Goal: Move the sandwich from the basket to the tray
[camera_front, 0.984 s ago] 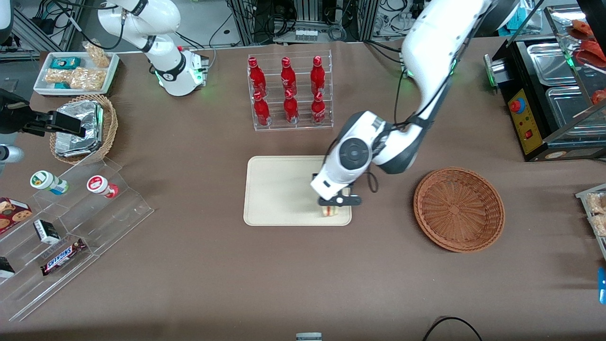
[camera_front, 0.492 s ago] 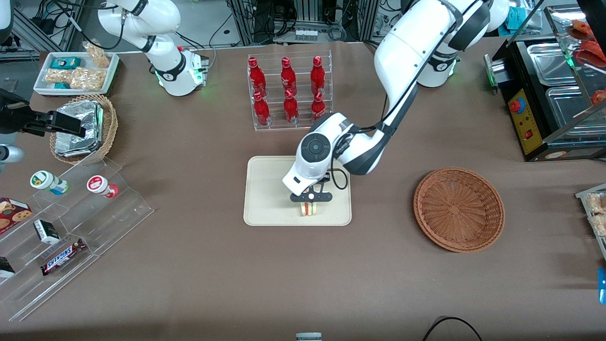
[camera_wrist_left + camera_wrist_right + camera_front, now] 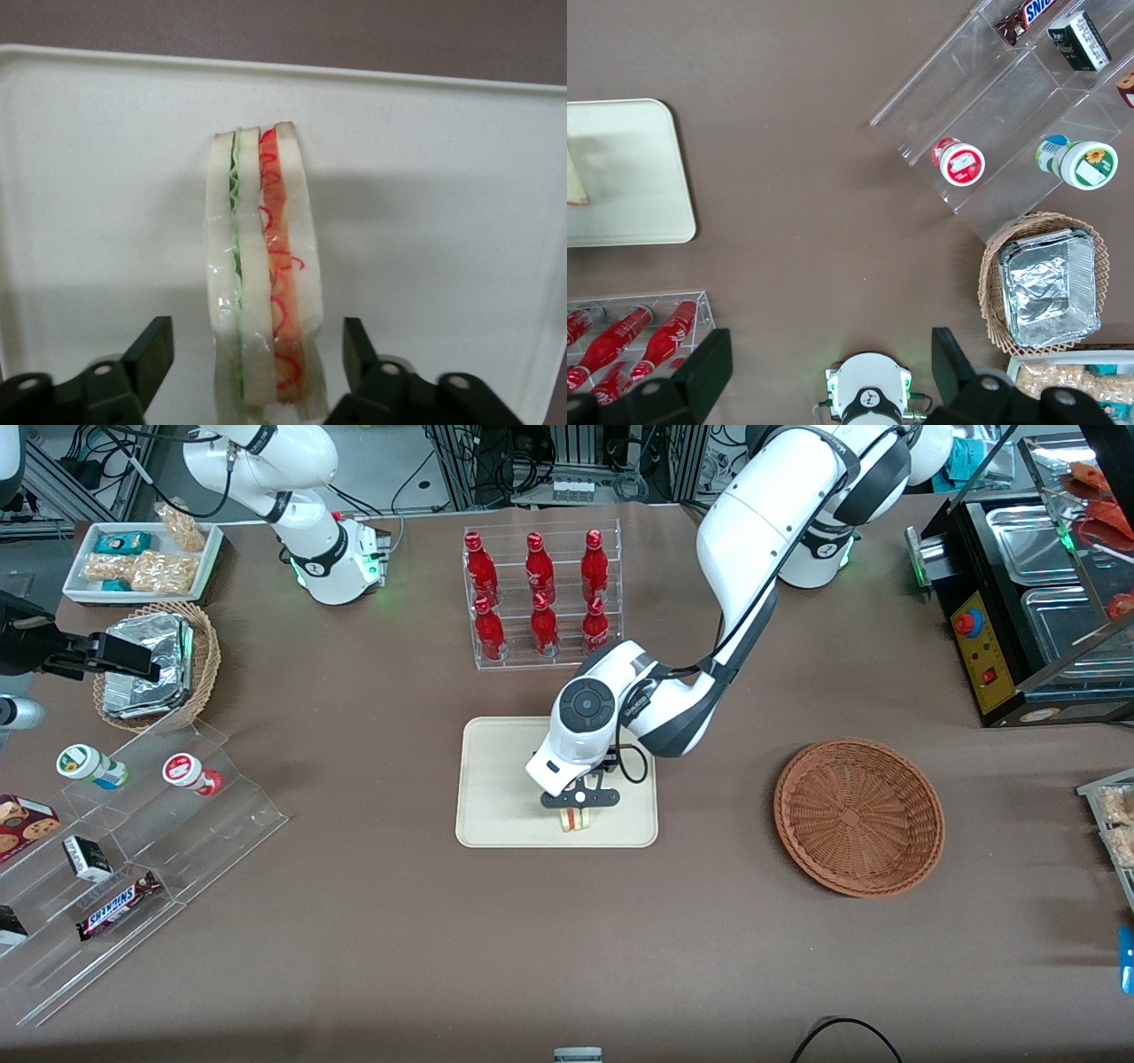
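Gripper: the gripper (image 3: 257, 354) hung low over the tray, jaws spread wide and released, clear gaps between each finger and the bread.
Sandwich: the sandwich (image 3: 261, 301) stood on edge between the jaws, touching neither, resting on the tray.
Change: half a second earlier the arm was almost in the same spot; it had only crept slightly toward the parked arm's end.
Tray: the tray (image 3: 496, 779) lay under the jaws.
Basket: the basket (image 3: 858, 816) sat well apart, toward the working arm's end, with nothing in it.
Meaning: placement looked done; retreat remained.
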`<control>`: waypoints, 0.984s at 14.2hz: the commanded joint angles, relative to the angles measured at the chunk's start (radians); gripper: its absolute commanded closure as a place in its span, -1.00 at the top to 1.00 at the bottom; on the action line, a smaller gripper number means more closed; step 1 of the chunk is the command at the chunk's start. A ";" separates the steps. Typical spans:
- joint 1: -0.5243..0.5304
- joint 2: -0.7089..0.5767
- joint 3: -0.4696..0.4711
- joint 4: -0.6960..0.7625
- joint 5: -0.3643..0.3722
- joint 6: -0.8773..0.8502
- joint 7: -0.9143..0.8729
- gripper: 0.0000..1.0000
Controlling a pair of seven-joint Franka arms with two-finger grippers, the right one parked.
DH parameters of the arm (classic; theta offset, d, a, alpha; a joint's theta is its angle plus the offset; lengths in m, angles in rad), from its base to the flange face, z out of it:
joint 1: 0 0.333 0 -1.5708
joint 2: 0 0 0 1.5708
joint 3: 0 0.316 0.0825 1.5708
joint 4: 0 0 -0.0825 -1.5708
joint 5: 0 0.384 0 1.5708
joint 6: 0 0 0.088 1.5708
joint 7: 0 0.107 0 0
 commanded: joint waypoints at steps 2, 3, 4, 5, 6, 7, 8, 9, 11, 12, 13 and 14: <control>-0.004 -0.040 0.013 0.027 0.069 -0.019 -0.030 1.00; 0.005 -0.062 0.020 0.024 0.069 -0.037 -0.028 1.00; 0.016 -0.101 0.037 0.023 0.069 -0.089 -0.022 1.00; 0.033 -0.137 0.046 0.021 0.067 -0.154 -0.013 1.00; 0.069 -0.180 0.046 0.017 0.061 -0.214 0.008 1.00; 0.114 -0.218 0.043 0.012 0.049 -0.250 0.047 1.00; 0.161 -0.258 0.040 0.005 0.019 -0.297 0.099 1.00; 0.195 -0.293 0.042 -0.003 -0.030 -0.340 0.151 1.00; 0.281 -0.359 0.042 -0.022 -0.069 -0.443 0.282 1.00; 0.329 -0.390 0.042 -0.023 -0.069 -0.516 0.338 1.00; 0.375 -0.425 0.043 -0.022 -0.068 -0.613 0.402 1.00; 0.416 -0.453 0.045 -0.019 -0.058 -0.674 0.467 1.00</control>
